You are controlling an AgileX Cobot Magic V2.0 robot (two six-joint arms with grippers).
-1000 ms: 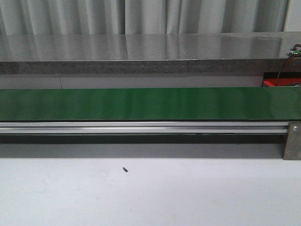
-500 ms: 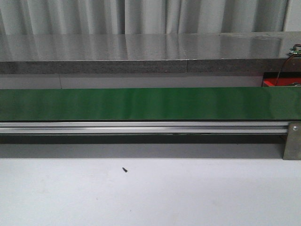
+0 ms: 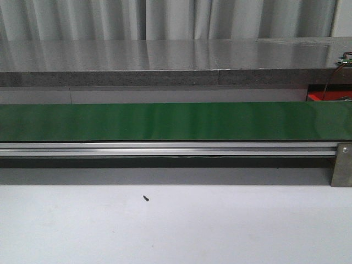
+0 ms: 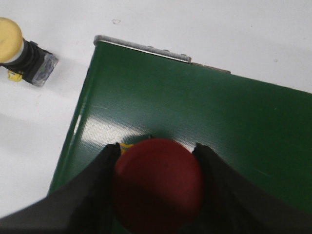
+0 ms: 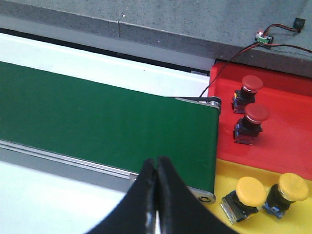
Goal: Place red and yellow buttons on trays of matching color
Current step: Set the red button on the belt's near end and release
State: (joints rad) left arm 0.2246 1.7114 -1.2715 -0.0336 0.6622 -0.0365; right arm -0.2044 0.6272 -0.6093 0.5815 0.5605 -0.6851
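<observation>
A: What does the left gripper (image 4: 158,156) have?

B: A red button (image 4: 158,187). Its dark fingers (image 4: 97,185) sit tight against both sides of the cap, closed on it, above the green conveyor belt (image 4: 219,117) near the belt's end.

A: Anything else in that wrist view?

B: 1 yellow button (image 4: 22,48) lies on its side on the white surface, off the belt and apart from its corner.

A: And the right gripper (image 5: 156,168)?

B: Its fingers (image 5: 168,195) are pressed together with only a thin seam between them, and nothing is held. It hangs over the near edge of the belt, close to the end roller.

A: Where are the trays?

B: Just past that end of the belt. The red tray (image 5: 287,131) holds 2 red buttons (image 5: 248,90) (image 5: 252,122), one beside the other, both standing on their black bases. The yellow tray (image 5: 229,175) adjoins the red one and holds 2 yellow buttons (image 5: 246,195) (image 5: 287,192), side by side and tilted.

A: What does the front view show?

B: The belt running across the whole width, its aluminium rail (image 3: 165,148) below it, a grey counter (image 3: 165,60) behind, and a small dark speck (image 3: 146,198) on the white table (image 3: 220,225). Neither arm appears there.
</observation>
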